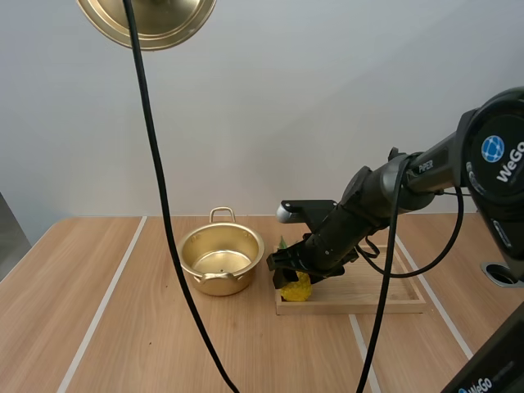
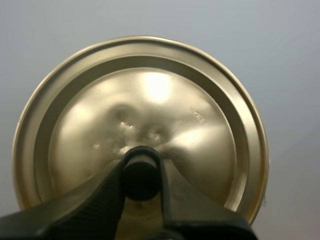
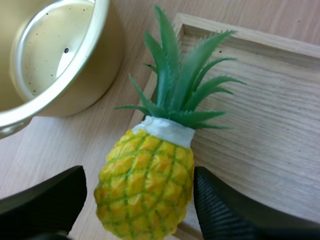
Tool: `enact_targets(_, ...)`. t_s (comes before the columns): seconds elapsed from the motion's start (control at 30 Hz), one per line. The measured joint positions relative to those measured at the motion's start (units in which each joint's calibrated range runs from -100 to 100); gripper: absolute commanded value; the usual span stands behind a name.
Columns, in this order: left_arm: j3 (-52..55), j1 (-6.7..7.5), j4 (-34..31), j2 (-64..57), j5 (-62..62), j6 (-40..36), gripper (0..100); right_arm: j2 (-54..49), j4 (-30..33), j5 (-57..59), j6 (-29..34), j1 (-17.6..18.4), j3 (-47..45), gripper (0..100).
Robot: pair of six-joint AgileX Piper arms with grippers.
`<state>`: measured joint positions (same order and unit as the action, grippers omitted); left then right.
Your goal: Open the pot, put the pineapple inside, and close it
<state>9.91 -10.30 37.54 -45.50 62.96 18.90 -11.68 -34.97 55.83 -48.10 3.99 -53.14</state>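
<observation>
**Q:** High view?
**A:** The pineapple [image 1: 296, 288] lies across the wooden tray's [image 1: 393, 304] rim beside the open pot [image 1: 221, 260], with the right pincer [image 1: 286, 274] over it.
**Q:** Left wrist view?
**A:** The left pincer [image 2: 141, 170] clamps the lid [image 2: 150, 100].
**Q:** Right wrist view?
**A:** The pincer stands wide, straddling the pineapple. It is probably light, stiff plastic: grip mid-body.

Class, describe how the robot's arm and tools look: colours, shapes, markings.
The right arm is black and tubular with rounded joints, lettered PiPER in white; a bulkier section bears a blue round logo and WeGo. The right tool and left tool each have two black tapering fingers with ribbed inner faces.
</observation>
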Motion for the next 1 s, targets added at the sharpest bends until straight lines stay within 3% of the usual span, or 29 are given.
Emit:
enact_targets(0.87, 0.0, 0.0, 0.0, 0.0, 0.0, 0.0, 0, 0.0, 0.08, -2.05, 0.07, 0.01, -0.47, 100)
enact_targets(0.93, 0.0, 0.0, 0.0, 0.0, 0.0, 0.0, 0, 0.0, 0.08, -2.27, 0.07, 0.01, -0.47, 63)
enact_targets(0.97, 0.0, 0.0, 0.0, 0.0, 0.0, 0.0, 0, 0.0, 0.08, -2.73, 0.07, 0.01, -0.47, 30)
enact_targets(1.0, 0.0, 0.0, 0.0, 0.0, 0.0, 0.0, 0, 0.0, 0.08, -3.17, 0.07, 0.01, -0.47, 9)
